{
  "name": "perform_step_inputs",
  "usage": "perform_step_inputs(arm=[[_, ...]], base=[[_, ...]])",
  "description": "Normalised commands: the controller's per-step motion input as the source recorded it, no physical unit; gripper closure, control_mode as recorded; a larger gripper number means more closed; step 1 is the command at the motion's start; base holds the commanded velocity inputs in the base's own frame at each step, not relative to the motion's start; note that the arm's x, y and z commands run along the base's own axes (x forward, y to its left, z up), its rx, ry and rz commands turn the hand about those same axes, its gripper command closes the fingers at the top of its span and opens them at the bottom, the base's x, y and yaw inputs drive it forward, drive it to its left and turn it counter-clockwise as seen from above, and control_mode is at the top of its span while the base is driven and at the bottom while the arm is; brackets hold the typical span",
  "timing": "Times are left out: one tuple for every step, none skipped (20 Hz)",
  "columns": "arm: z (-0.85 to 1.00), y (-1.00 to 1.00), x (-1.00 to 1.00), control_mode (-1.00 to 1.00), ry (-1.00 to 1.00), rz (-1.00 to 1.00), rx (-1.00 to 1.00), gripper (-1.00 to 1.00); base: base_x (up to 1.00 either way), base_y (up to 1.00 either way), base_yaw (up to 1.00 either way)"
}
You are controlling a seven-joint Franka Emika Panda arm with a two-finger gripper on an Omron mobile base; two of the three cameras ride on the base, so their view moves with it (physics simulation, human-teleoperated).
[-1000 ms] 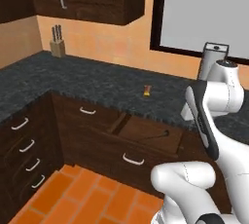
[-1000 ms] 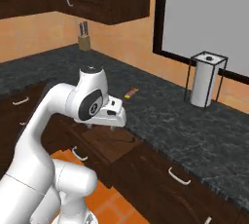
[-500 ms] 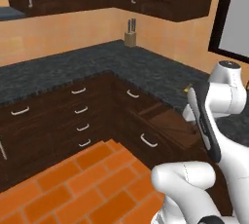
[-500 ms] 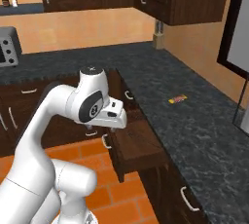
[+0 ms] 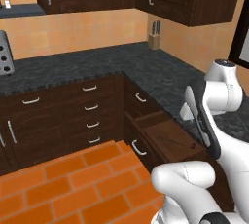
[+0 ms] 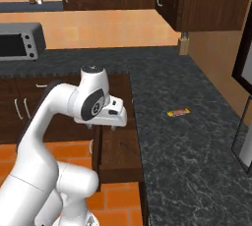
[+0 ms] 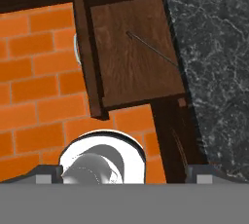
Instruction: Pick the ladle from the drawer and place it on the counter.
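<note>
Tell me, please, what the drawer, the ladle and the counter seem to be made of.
Drawer: looks like wood, matte brown, with visible grain inside. Ladle: probably dark metal or plastic; it is a thin grey-black line, too small to tell. Counter: looks like polished stone, black with grey marbled veins.

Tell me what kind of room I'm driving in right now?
A rendered home kitchen: an L-shaped black stone counter over dark wooden cabinets, a knife block by the tiled wall, and an open drawer holding a ladle.
</note>
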Motion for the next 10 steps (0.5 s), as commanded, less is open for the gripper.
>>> perform_step_inputs(arm=[[-0.06,0.00,0.00,-1.00,0.06,0.31,-0.04,-1.00],[-0.14,0.00,0.00,-1.00,0.05,0.28,0.00,-1.00],[-0.21,0.38,0.10,-1.00,0.03,0.13,0.00,-1.00],[-0.28,0.46,0.41,-1.00,0.09,0.10,0.00,-1.00],[-0.29,0.64,0.54,-1.00,0.10,0.09,-0.02,-1.00],[-0.30,0.73,0.69,-1.00,0.11,0.05,-0.02,-1.00],[-0.37,0.59,0.81,-1.00,0.18,0.03,0.00,-1.00],[-0.48,0.51,0.98,-1.00,0.22,0.03,0.00,-1.00],[-0.64,0.42,1.00,-1.00,0.20,0.05,0.00,-1.00],[-0.76,0.35,1.00,-1.00,0.17,0.07,0.00,-1.00]], base=[[0.00,0.00,0.00],[0.00,0.00,0.00],[0.00,0.00,0.00],[0.00,0.00,0.00],[0.00,0.00,0.00],[0.00,0.00,0.00],[0.00,0.00,0.00],[0.00,0.00,0.00],[0.00,0.00,0.00],[0.00,0.00,0.00]])
